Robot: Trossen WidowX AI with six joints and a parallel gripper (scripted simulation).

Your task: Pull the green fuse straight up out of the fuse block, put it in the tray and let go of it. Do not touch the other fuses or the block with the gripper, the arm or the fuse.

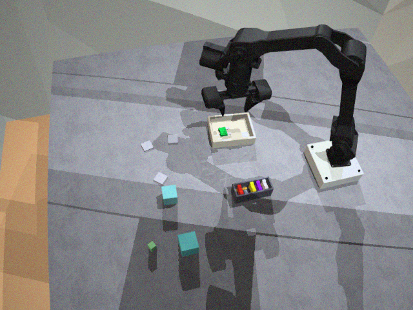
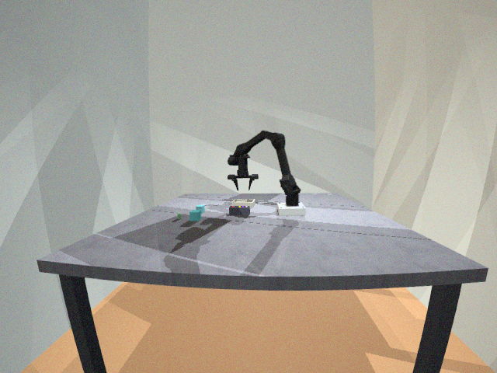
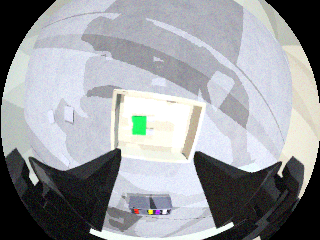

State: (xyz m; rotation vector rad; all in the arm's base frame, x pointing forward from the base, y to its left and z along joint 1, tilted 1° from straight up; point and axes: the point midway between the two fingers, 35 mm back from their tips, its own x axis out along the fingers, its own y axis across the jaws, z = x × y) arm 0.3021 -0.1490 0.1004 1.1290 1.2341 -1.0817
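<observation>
The green fuse [image 1: 222, 132] [image 3: 139, 125] lies on its side on the floor of the cream tray [image 1: 233, 143] [image 2: 243, 203] [image 3: 197, 131], left of the tray's middle. My gripper [image 1: 234, 112] [image 2: 243, 189] [image 3: 158, 155] is open and empty, its fingers wide apart. It hangs above the tray, clear of the fuse. The dark fuse block [image 1: 253, 196] [image 2: 239, 211] [image 3: 150, 202] stands apart from the tray. It holds a red fuse [image 1: 240, 189], a yellow fuse [image 1: 252, 186], a purple fuse [image 1: 259, 185] and a white fuse [image 1: 264, 183], with a gap between red and yellow.
Two teal cubes [image 1: 169, 194] [image 1: 188, 243] and a small green cube [image 1: 151, 246] stand left of the block. Three flat pale tiles [image 1: 146, 145] [image 1: 172, 139] [image 1: 160, 177] lie left of the tray. The arm's white base [image 1: 320, 173] [image 2: 291, 209] stands at the right.
</observation>
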